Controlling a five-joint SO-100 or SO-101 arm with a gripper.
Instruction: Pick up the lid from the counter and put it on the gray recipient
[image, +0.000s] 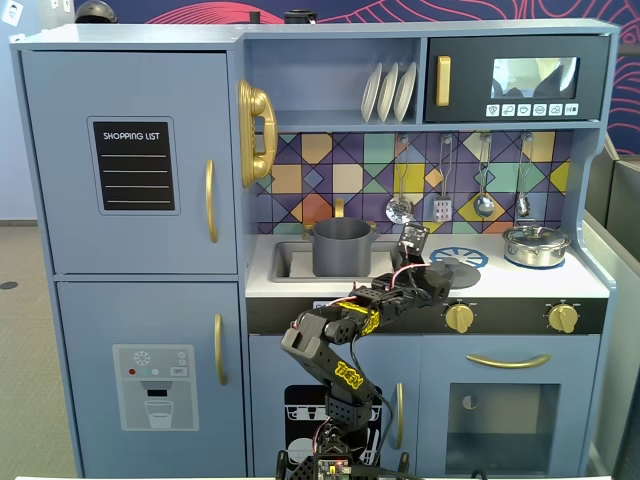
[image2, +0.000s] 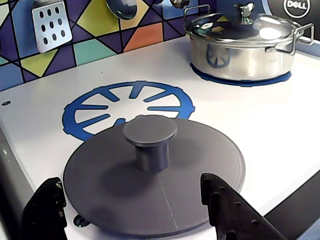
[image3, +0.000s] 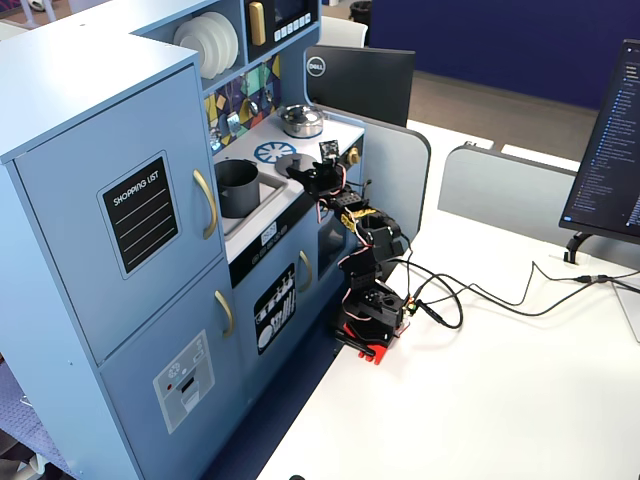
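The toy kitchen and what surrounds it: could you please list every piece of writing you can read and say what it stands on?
"SHOPPING LIST": black chalkboard panel on the blue upper cupboard door.
"DELL": round logo at the wrist view's top right; also on the black monitor's back.
Blurred, unreadable: white microwave button icons, dispenser panel markings, yellow arm sticker, lit screen text.

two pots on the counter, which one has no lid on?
The matte dark-gray pot in the sink is open. The shiny silver pot at the right wears its lid; the gray lid lies flat on the counter before the end effector.
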